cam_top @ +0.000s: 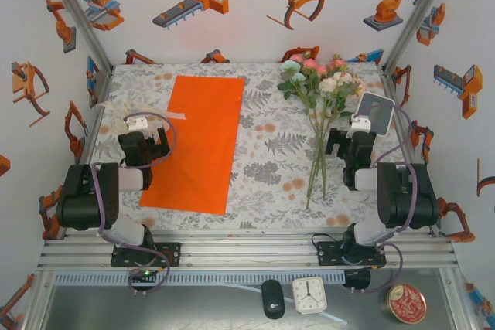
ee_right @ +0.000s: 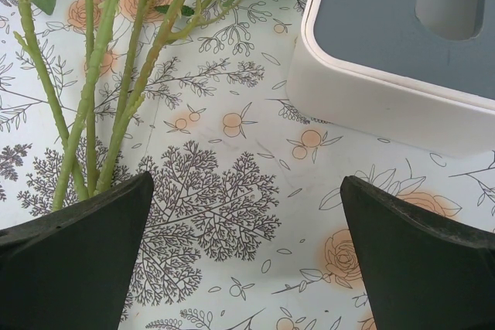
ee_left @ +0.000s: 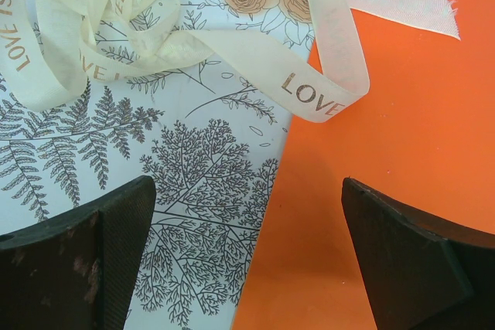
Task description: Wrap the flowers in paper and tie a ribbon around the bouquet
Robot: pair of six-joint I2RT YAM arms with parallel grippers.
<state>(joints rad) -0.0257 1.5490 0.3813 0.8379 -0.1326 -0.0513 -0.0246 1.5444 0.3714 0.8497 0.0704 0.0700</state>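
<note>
A: What sits nearest, at the bottom of the overhead frame?

B: Below the rail there are 3 small things: a black oval object [cam_top: 272,299], a white clock [cam_top: 309,295] and a red round tin [cam_top: 406,303] at lower right.

A: And the 2 claws?

B: Both are spread wide and pinch nothing. The left claw [cam_top: 145,135] hangs at centre left over the bench [cam_top: 271,160]. In its wrist view the long edge of the paper [ee_left: 402,129] runs up between the 2 fingers. The right claw [cam_top: 350,138] hangs at centre right, just beside the stems.

A: Where is the paper?

B: It is a bright orange sheet lying flat, left of centre, slanting from lower left up to the bench's far side.

A: The ribbon?

B: The ribbon [ee_left: 255,56] lies in loose cream loops in the upper left of the left wrist frame, beyond the claw, printed "LOVE". 1 end lies across the paper's edge.

A: The flowers?

B: The flowers [cam_top: 321,83] lie unwrapped, right of centre and well apart from the paper. The blooms are at the far side and the stems point toward the bottom of the frame. In the right wrist view the stems [ee_right: 93,75] run down to the left finger. Whether they touch it, I cannot tell.

A: Anything further?

B: A white tray [ee_right: 371,75] with a grey inside lies at upper right, near the blooms.
</note>
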